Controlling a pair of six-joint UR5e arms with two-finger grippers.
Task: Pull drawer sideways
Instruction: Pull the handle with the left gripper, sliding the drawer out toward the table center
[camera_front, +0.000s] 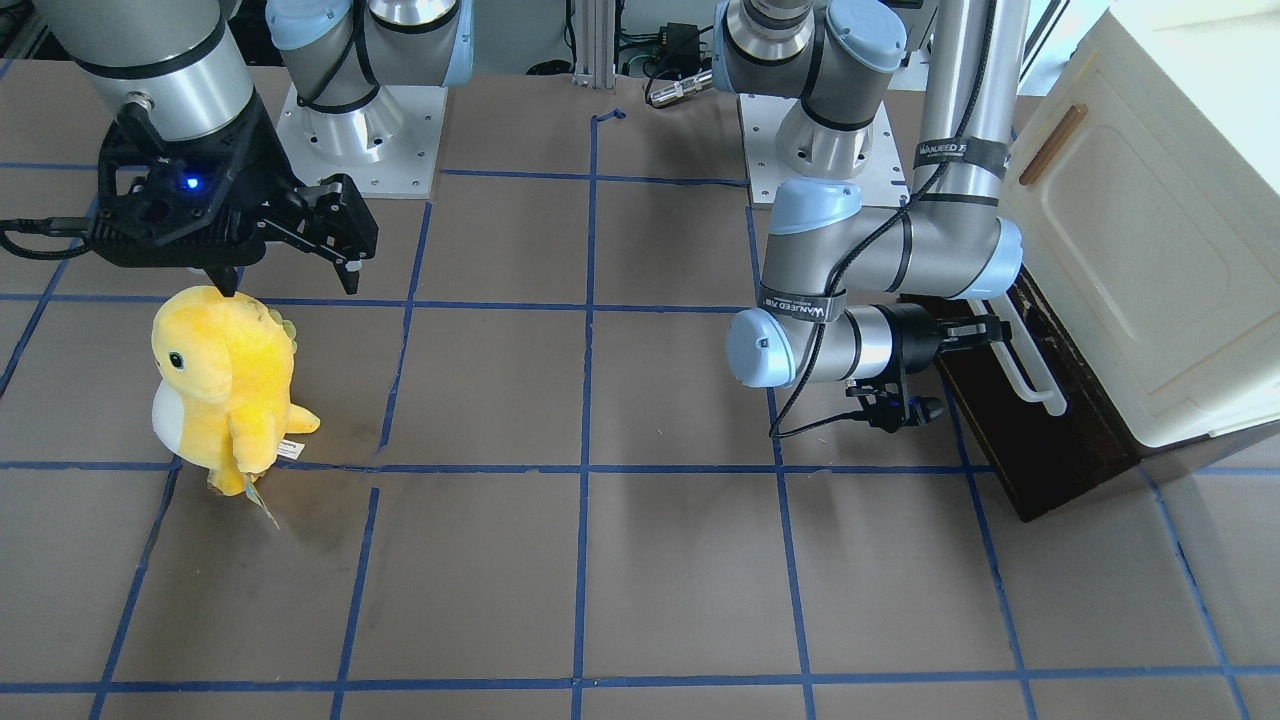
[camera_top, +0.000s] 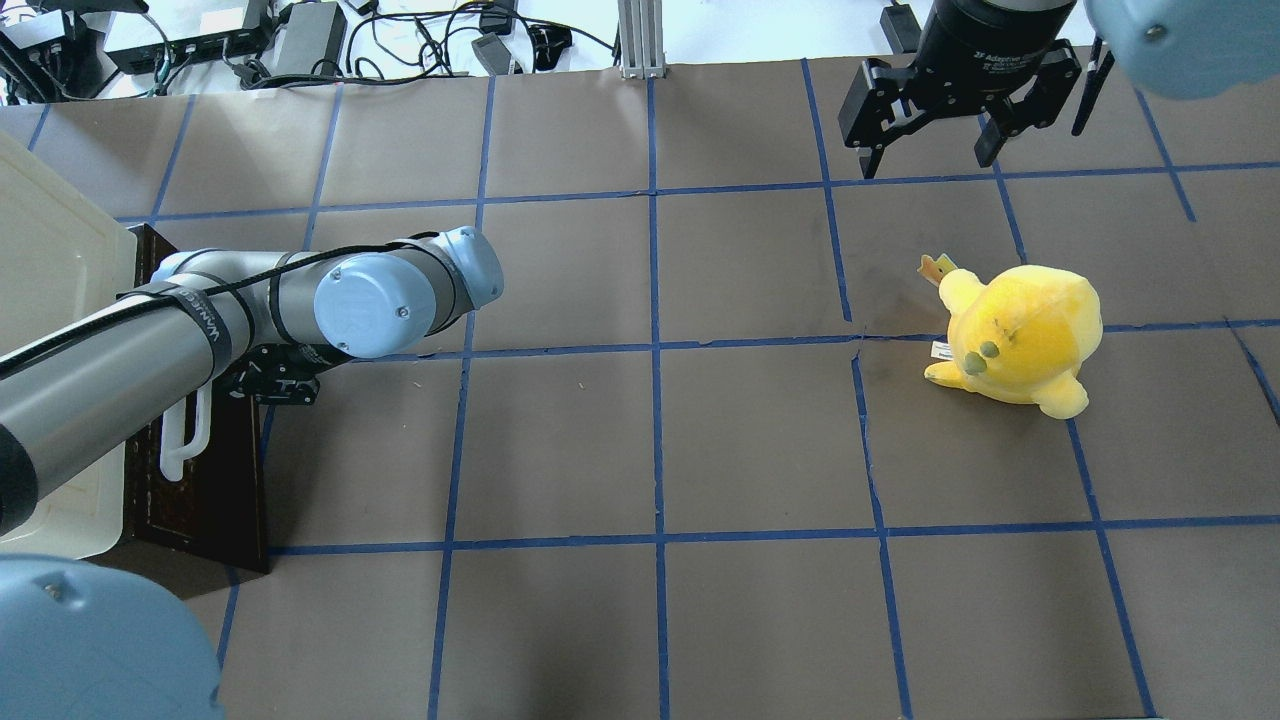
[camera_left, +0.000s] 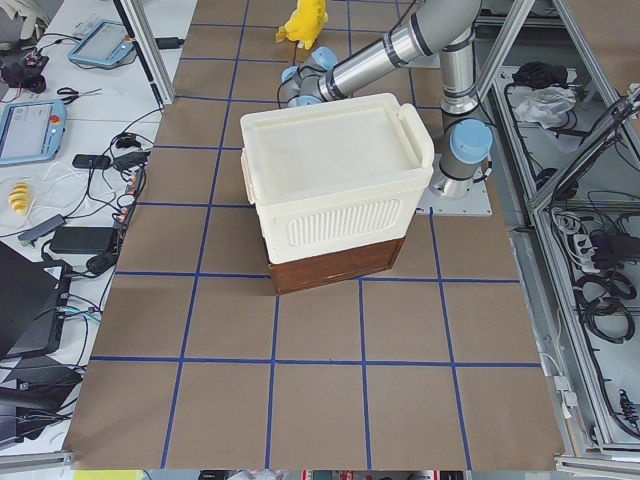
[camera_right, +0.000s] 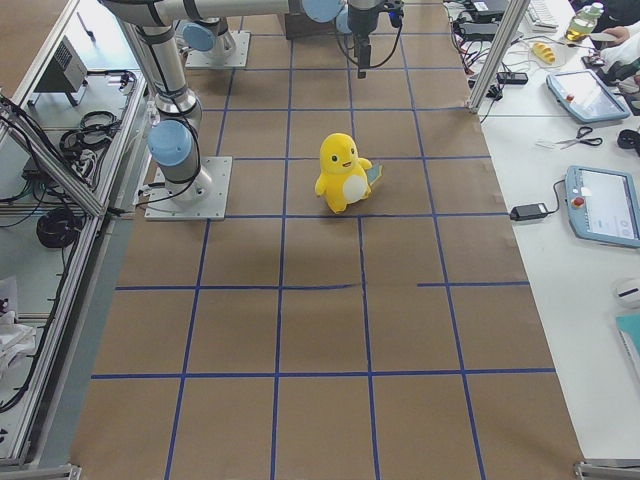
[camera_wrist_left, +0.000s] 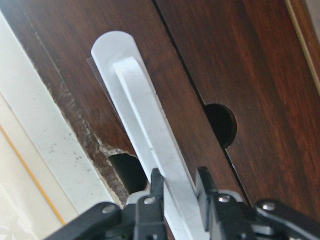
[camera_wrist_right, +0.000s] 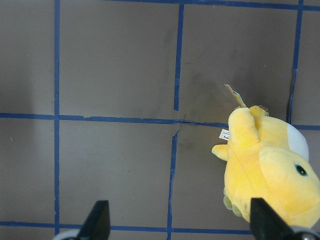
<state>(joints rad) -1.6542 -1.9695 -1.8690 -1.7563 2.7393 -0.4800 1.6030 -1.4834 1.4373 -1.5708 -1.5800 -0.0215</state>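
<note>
Two hands: L hand (camera_wrist_left: 178, 181) pinching drawer (camera_front: 1045, 455) handle (camera_wrist_left: 144, 124), bar fore-aft; R hand (camera_top: 928, 165) spread.

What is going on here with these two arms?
The left claw is closed on the white handle of the dark drawer under the cream cabinet, set to pull it. The right claw is open and holds nothing; it hangs above the table near a yellow plush toy, which stands upright by itself.
</note>
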